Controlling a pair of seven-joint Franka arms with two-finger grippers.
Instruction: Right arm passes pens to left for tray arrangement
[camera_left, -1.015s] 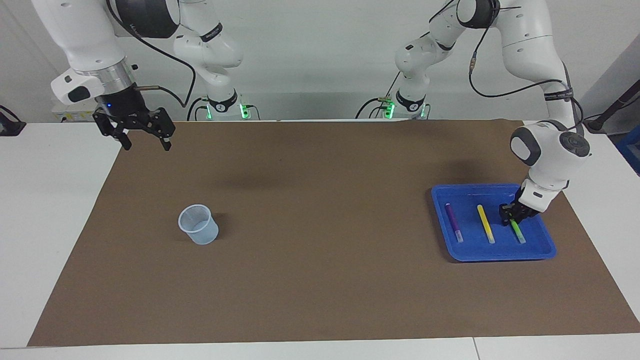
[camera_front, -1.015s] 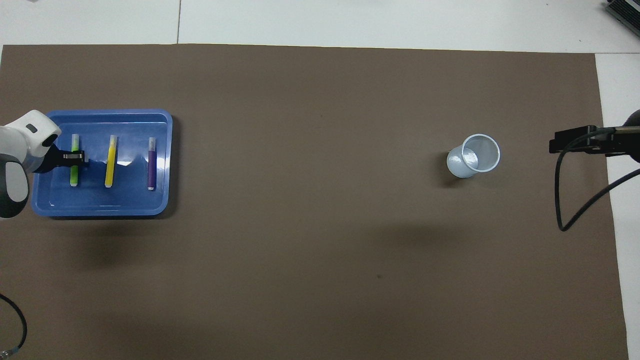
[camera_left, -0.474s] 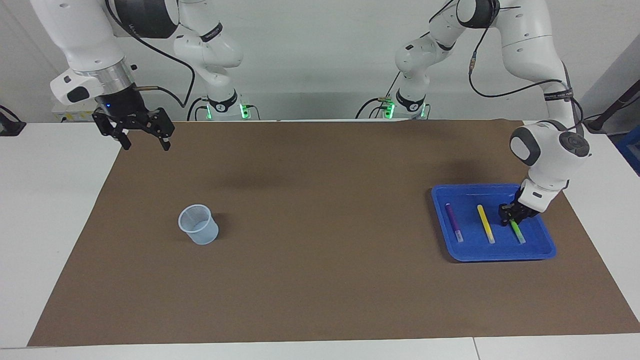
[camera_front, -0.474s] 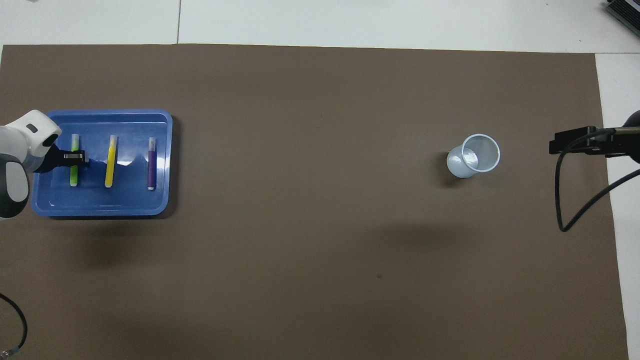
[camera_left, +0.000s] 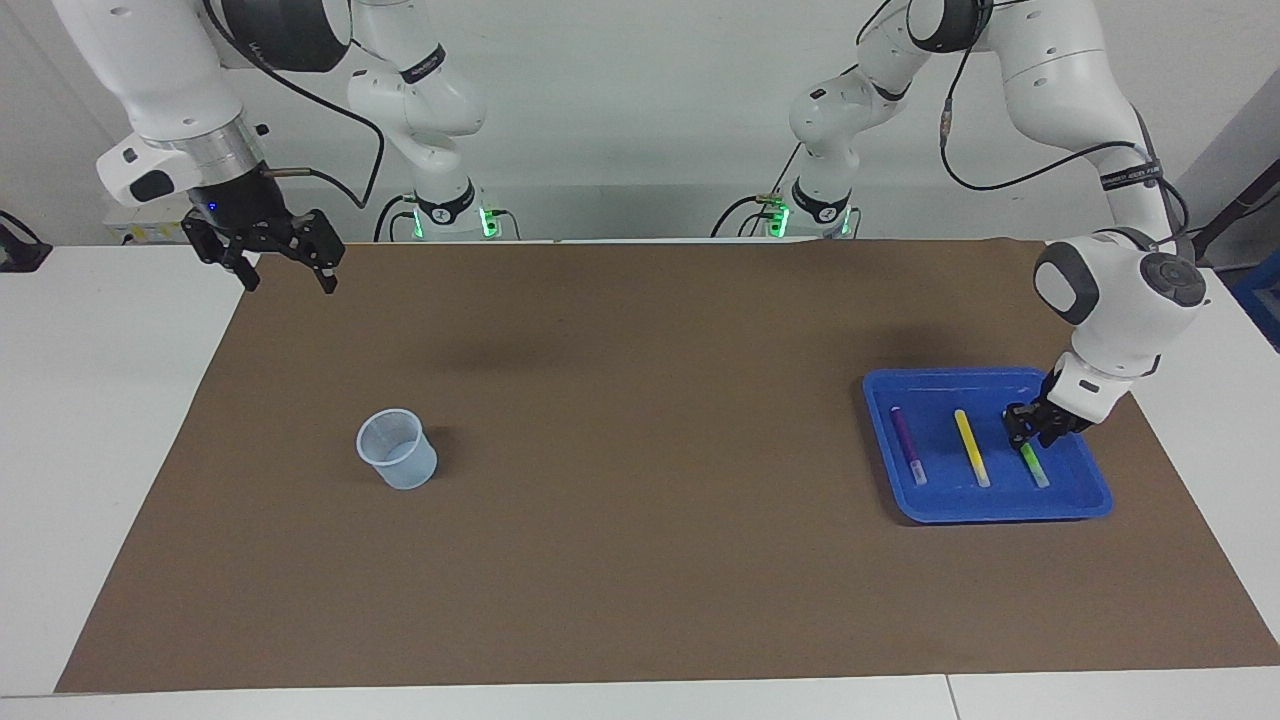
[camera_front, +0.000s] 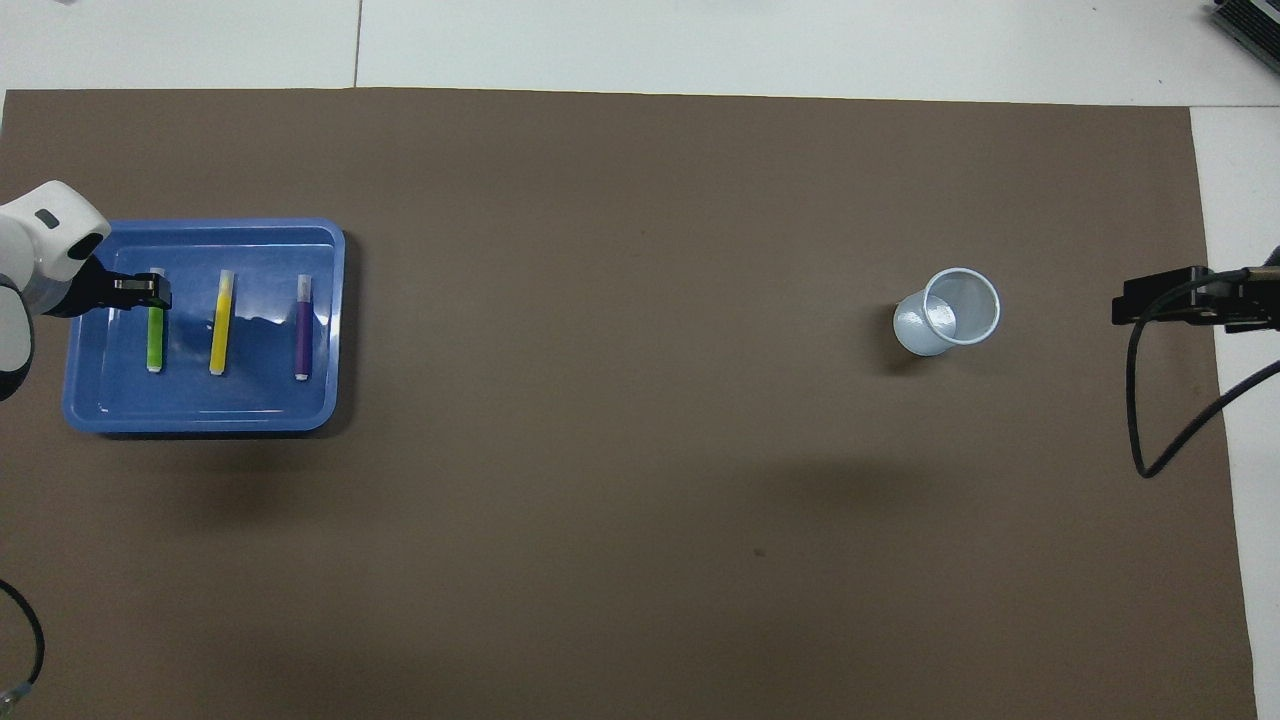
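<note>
The blue tray (camera_left: 940, 373) (camera_front: 200, 226) lies at the left arm's end of the mat. Three pens lie side by side in it: purple (camera_left: 908, 445) (camera_front: 302, 328), yellow (camera_left: 970, 446) (camera_front: 221, 325) and green (camera_left: 1036, 466) (camera_front: 155, 340). My left gripper (camera_left: 1030, 438) (camera_front: 148, 291) hangs just over the green pen's end farther from the robots, fingers slightly apart, while the pen rests flat on the tray floor. My right gripper (camera_left: 284, 274) (camera_front: 1165, 300) waits open and empty in the air over the mat's edge at the right arm's end.
A small translucent cup (camera_left: 397, 450) (camera_front: 948, 312) stands upright on the brown mat (camera_left: 640, 450) toward the right arm's end. A black cable (camera_front: 1150, 400) loops down from the right arm's wrist.
My left gripper has loosened and risen a little off the green pen, which stays lying in the tray. The right gripper has drifted slightly outward.
</note>
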